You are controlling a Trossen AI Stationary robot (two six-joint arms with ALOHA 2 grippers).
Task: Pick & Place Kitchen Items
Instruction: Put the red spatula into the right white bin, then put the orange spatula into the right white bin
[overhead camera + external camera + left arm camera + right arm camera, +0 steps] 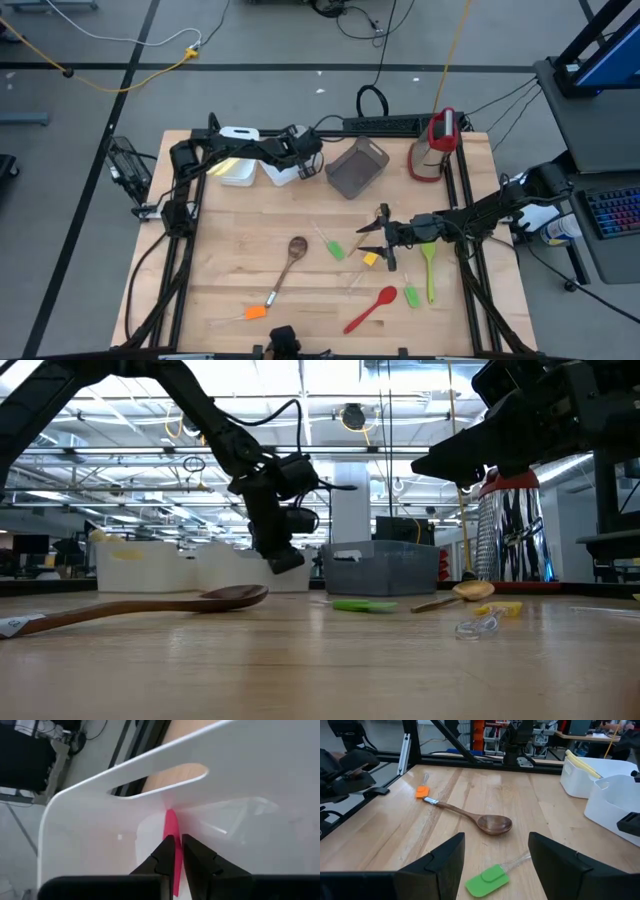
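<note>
fingers of the left gripper (175,851) pinch a red utensil (171,827) over the white bin (90,827), so letting go comes next, while the right gripper (495,857) hovers spread above the yellow spatula (487,880).

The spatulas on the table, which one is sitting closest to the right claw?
The yellow spatula, just beside the open right claw. The green spatula lies a little farther toward the wooden spoon; the orange spatula is far off.
</note>
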